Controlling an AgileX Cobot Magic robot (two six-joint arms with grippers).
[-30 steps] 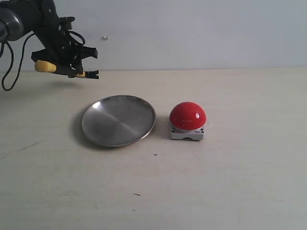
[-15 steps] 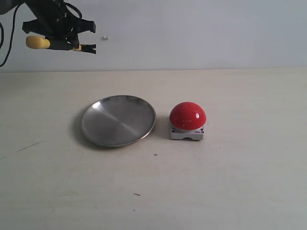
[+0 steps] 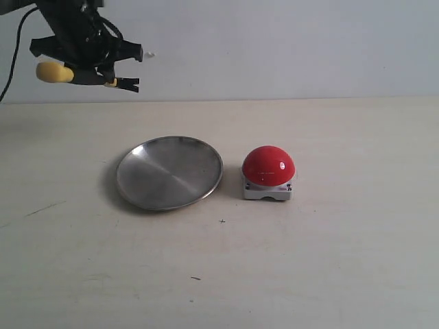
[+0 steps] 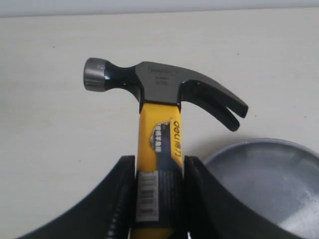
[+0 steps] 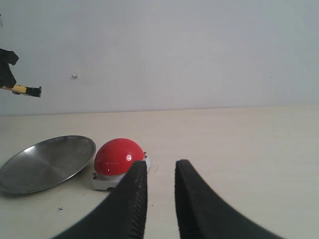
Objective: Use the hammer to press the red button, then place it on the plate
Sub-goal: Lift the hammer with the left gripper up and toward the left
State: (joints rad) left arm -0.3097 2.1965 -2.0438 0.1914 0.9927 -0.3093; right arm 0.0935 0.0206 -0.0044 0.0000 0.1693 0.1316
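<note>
Two grippers at work over a pale tabletop [image 3: 343, 260], with a plain light wall [image 3: 288, 48] behind.

High at the far left of the exterior view, well above the tabletop: the left gripper [image 3: 92, 65], black, clamped on the hammer [image 3: 53, 72]. Held roughly level there, yellow butt end toward the left, dark head toward the right, clear of everything below. Seen close from the left wrist camera: two black fingers [image 4: 119, 199] pressed against either side of the yellow neck, a barcode label between them, the dark metal head beyond the fingertips. Round striking face to one side, split claw to the other. Past the claw in that view, lower down, a curved edge of the silver dish.

Resting on the tabletop near the middle of the exterior view: the plate [image 3: 169, 171], round, shallow, brushed silver. Just beside it on the right, not touching: the red button [image 3: 268, 166], a glossy dome on a small grey square base.

Shown by its own wrist camera: the right gripper [image 5: 161, 167], black fingers slightly parted, a narrow gap and nothing between them. High over the tabletop, facing the red button and the plate, apart from both.
</note>
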